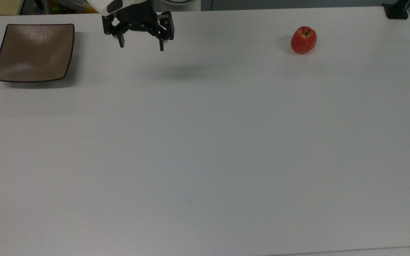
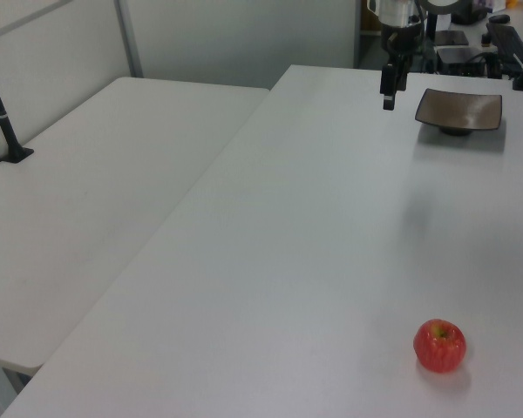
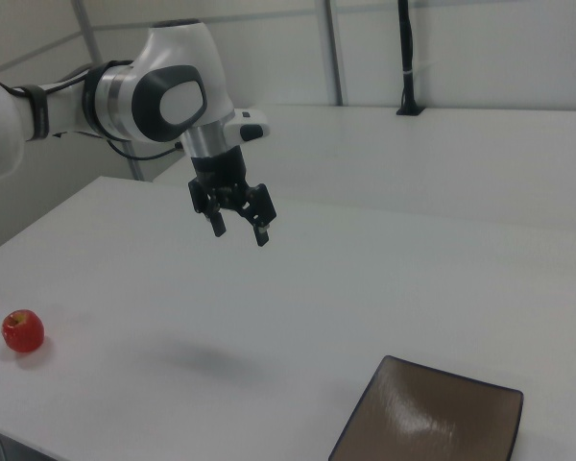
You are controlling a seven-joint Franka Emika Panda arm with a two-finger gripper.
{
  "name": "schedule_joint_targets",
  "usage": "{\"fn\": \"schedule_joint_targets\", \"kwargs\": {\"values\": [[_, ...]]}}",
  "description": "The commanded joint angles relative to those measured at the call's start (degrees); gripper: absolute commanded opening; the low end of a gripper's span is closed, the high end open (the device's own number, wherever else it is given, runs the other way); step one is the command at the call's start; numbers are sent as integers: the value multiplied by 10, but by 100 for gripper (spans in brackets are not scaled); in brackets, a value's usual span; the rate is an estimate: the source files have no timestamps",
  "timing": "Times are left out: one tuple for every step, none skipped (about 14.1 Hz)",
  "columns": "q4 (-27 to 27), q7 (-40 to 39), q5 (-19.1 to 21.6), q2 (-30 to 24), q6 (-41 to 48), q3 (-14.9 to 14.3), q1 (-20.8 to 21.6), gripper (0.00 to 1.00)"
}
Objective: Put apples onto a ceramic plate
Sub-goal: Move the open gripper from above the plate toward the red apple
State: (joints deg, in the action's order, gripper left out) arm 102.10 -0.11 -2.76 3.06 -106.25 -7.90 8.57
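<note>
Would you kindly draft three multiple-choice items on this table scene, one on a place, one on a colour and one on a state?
1. In the top view, where does the apple lie relative to the tool?
A. To the top view's right
B. To the top view's left
C. Directly beneath it

2. What colour is the ceramic plate?
A. White
B. Brown
C. Blue

3. What state is the tool in?
A. Shut on the apple
B. Shut and empty
C. Open and empty

Answers:
1. A, the apple sits far toward the top view's right, the plate toward its left.
2. B, its glossy square surface is brown with a dark rim.
3. C, the fingers are spread, with nothing between them, above the table.
</note>
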Motion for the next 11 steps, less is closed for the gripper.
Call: {"fn": "schedule_joint_targets", "kwargs": {"values": [[6,-5,25,-11,10,0,-3,100],[5,-6,25,-10,9,3,-5,100],[5,-9,24,-9,10,4,-4,100],[5,-8,25,-9,9,6,-5,100],[5,-8,25,-9,8,7,-7,100],[6,-7,25,-9,7,13,-12,100],[6,-7,25,-11,7,19,-21,100],[6,-7,25,-16,7,24,-29,100],[6,-9,25,-18,7,30,-35,100],[6,-9,25,-18,7,45,-50,100],[6,-9,25,-18,8,58,-62,100]]}}
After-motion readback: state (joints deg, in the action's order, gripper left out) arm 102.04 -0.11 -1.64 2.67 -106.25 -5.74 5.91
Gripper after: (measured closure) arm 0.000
